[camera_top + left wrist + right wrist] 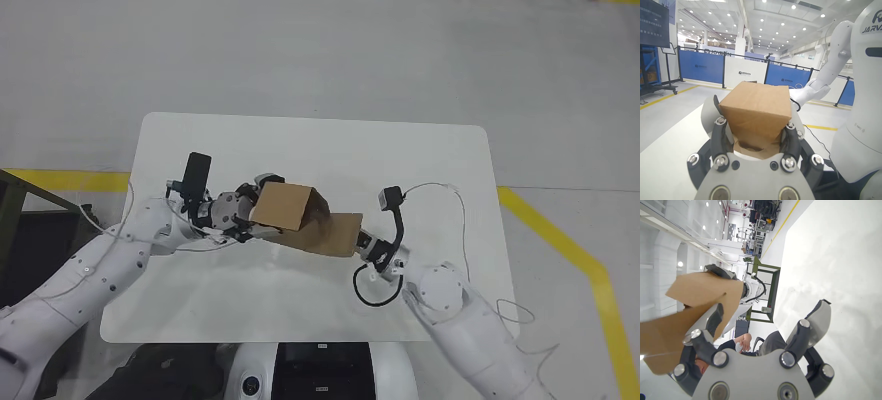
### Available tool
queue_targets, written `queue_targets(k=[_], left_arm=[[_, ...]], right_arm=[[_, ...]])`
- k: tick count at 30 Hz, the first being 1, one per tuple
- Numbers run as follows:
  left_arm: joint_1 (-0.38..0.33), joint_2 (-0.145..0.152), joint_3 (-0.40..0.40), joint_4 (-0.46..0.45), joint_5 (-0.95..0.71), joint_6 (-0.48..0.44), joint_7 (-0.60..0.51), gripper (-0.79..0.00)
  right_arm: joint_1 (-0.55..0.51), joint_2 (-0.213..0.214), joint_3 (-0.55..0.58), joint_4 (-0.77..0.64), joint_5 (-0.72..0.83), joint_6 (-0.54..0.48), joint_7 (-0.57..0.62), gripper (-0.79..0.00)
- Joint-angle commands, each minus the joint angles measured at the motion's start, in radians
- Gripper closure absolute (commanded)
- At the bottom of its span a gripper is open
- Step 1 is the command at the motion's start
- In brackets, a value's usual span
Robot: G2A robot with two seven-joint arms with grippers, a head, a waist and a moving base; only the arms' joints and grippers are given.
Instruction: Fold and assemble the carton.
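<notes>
1. The left gripper is clamped on one end of the carton, with a finger on each side wall. It holds the carton off the table, between the two arms.
2. The right gripper is spread wide, with one finger lying along a loose flap at the carton's other end. Whether it presses or merely touches is hard to tell.
3. The thin brown cardboard is probably light, stiff across its panels and weak at the creases, and a hard pinch would likely dent it. Folded edges and corners look safer to hold than mid-panel.
4. The table is white and smooth, so the carton may slide if pressed against it.
5. Beyond lie a grey floor with a yellow line, blue barrier panels and a dark screen.
</notes>
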Motion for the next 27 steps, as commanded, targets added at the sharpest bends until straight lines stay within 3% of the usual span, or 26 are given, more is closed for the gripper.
queue_targets(k=[1, 18, 27], left_arm=[[-0.008, -0.004, 0.011, 0.008, 0.023, 0.000, 0.000, 0.000], [-0.043, -0.023, 0.032, 0.035, 0.056, 0.000, 0.000, 0.000], [-0.013, -0.012, -0.005, 0.025, 0.060, 0.000, 0.000, 0.000]], right_arm=[[0.001, 0.000, 0.001, -0.008, -0.040, 0.019, -0.021, -0.785], [-0.002, -0.004, 0.010, -0.028, -0.149, 0.108, -0.077, -0.785], [-0.043, 0.002, 0.061, -0.032, -0.108, 0.068, -0.081, -0.785]])
